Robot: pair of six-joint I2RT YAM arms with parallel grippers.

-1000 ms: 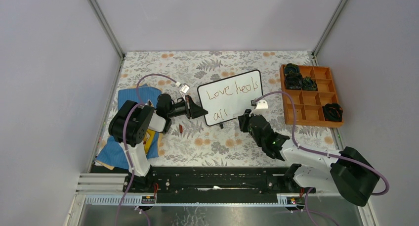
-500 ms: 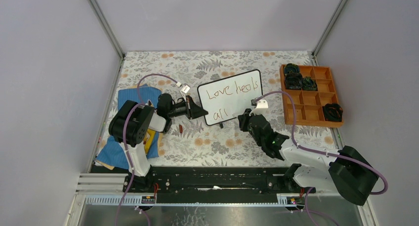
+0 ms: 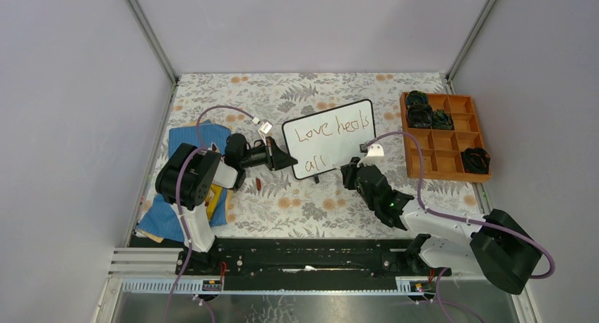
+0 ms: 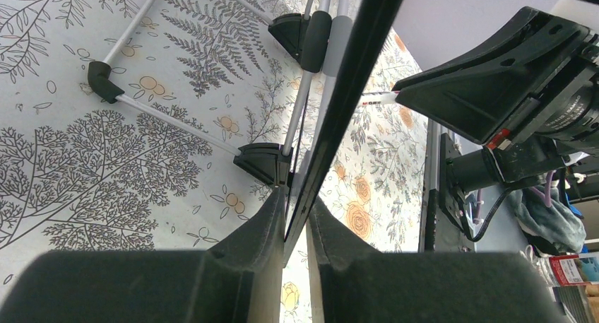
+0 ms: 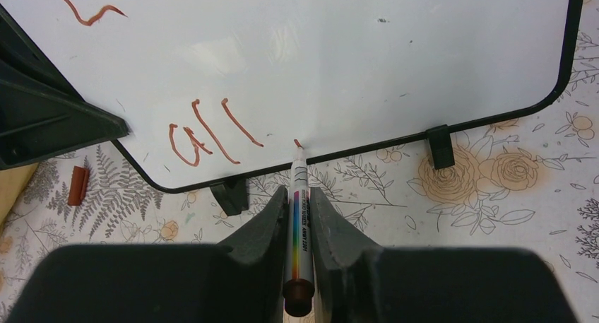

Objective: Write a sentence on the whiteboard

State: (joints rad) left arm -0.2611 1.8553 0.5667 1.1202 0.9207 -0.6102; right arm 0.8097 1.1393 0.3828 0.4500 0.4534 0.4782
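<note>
Your whiteboard (image 3: pixel 330 138) stands on the floral tabletop (image 3: pixel 311 206) at mid-scene, between the two arms, with its face turned toward the near side and its right end angled farther away than its left. The sentence (image 3: pixel 332 132) runs across it in thin red-brown strokes: "Love heals" on the upper line and "all" below it, at the lower left corner. Your left tool (image 4: pixel 297 210) is clenched on the board's left edge, one finger on the written face and one on the back, and the wrist view shows the thin frame pinched between them. Your right tool (image 5: pixel 299 196) is grasping a marker (image 5: pixel 299 224) between its fingers. The marker's barrel points away toward the board. Its tip touches the white surface just right of "all", close above the lower frame, where a tiny red mark sits. One of the board's black feet (image 5: pixel 439 145) rests on the tabletop to the right of the marker, and another stands just left of it. A small red-brown cap (image 5: pixel 78 185) lies on the tabletop near the board's lower left corner. Far right, well apart from the board, an orange compartment tray (image 3: pixel 432 160) holds dark items you cannot make out. A blue cloth (image 3: pixel 194 136) lies at the left.
</note>
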